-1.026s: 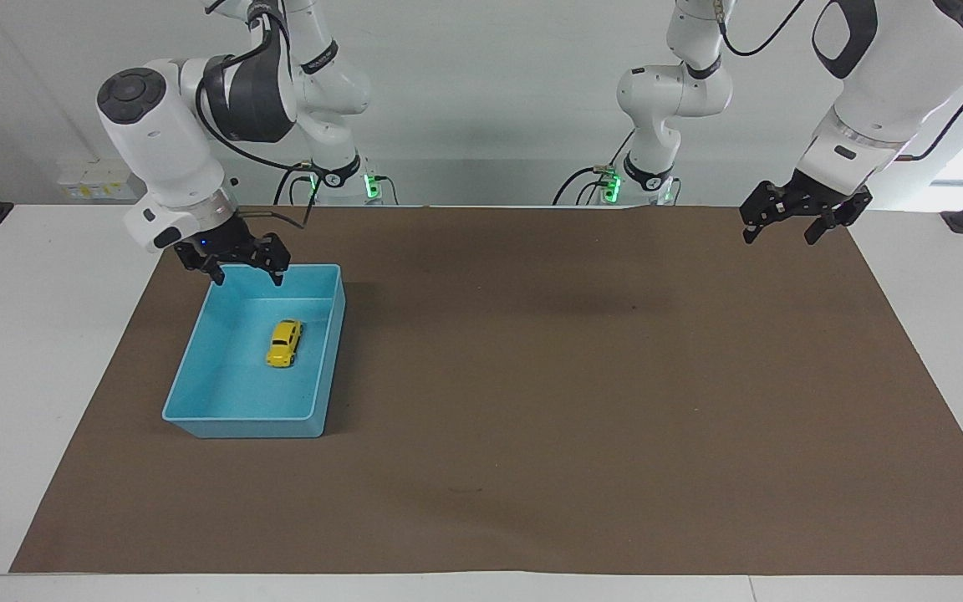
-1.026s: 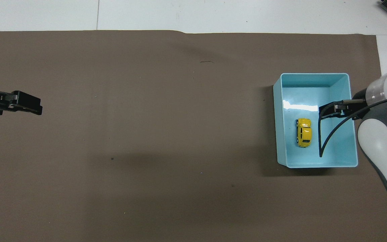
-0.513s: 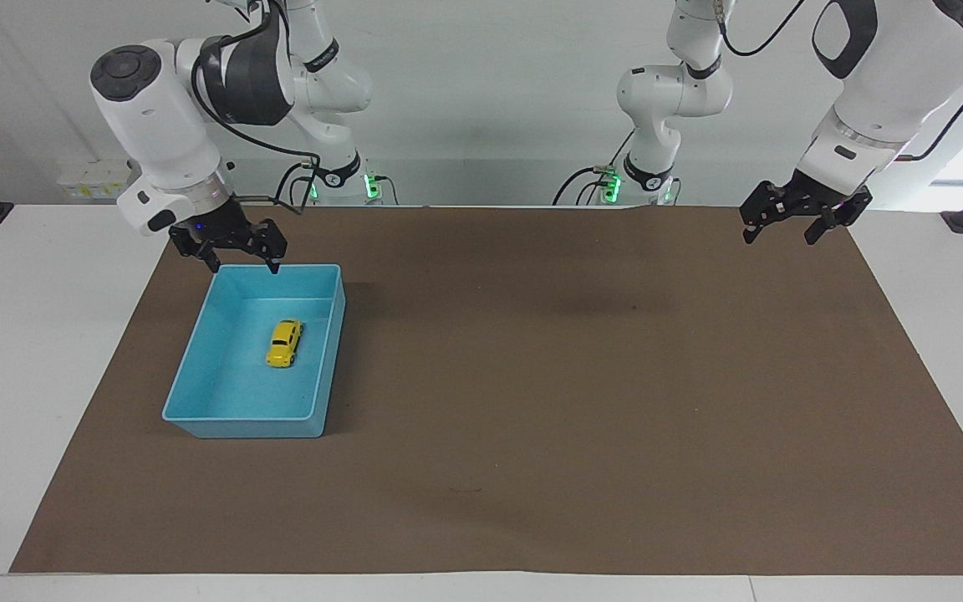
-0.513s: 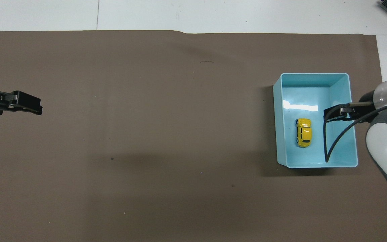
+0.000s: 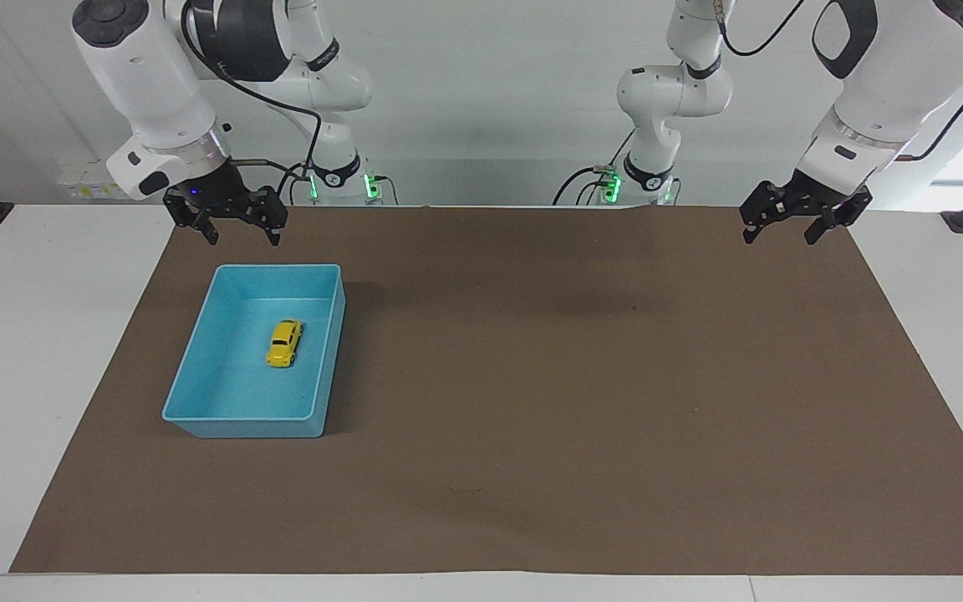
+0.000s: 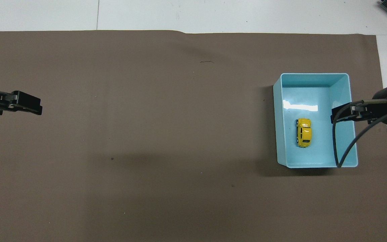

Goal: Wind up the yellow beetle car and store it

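Yellow beetle car [image 5: 284, 343] sat in the blue tray [image 5: 197, 355] at right arm's end of table. Right hand [image 5: 235, 236] hung over the tray, open, empty. Left hand [image 5: 782, 231] waited open, empty.

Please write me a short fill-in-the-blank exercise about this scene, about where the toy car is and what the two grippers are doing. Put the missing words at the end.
1. The yellow beetle car lies inside the blue ____.
2. The right gripper hangs in the air with its fingers ____.
3. The left gripper holds ____ and waits over the brown mat.
4. The tray stands toward the ____ arm's end of the table.

Missing words: tray; open; nothing; right
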Controlling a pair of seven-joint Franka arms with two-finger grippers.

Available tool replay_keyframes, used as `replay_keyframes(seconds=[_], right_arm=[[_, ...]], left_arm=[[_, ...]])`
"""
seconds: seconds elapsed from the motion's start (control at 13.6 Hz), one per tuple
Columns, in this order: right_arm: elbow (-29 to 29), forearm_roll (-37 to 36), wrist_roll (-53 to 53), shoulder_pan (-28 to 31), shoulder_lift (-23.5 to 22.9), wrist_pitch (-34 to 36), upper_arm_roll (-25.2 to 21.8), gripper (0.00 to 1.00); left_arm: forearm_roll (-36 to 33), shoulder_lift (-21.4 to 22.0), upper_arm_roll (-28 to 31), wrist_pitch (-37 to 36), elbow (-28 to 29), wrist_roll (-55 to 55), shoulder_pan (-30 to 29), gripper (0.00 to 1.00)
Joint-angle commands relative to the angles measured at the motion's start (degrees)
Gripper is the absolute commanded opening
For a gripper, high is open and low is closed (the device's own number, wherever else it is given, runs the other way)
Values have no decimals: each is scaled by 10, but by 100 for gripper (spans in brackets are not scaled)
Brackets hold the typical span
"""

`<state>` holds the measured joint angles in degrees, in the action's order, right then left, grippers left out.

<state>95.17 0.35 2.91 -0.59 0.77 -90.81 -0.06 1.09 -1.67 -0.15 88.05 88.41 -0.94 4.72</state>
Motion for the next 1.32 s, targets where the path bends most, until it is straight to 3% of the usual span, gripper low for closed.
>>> replay_keyframes(seconds=[0.0, 1.25], right_arm=[[-38, 14, 8, 1, -7, 35, -6, 100], [-40, 12, 26, -1, 8, 34, 0, 100]], left_arm=[[8, 6, -6, -2, 5, 3, -12, 100], [8, 6, -6, -2, 5, 3, -12, 100]])
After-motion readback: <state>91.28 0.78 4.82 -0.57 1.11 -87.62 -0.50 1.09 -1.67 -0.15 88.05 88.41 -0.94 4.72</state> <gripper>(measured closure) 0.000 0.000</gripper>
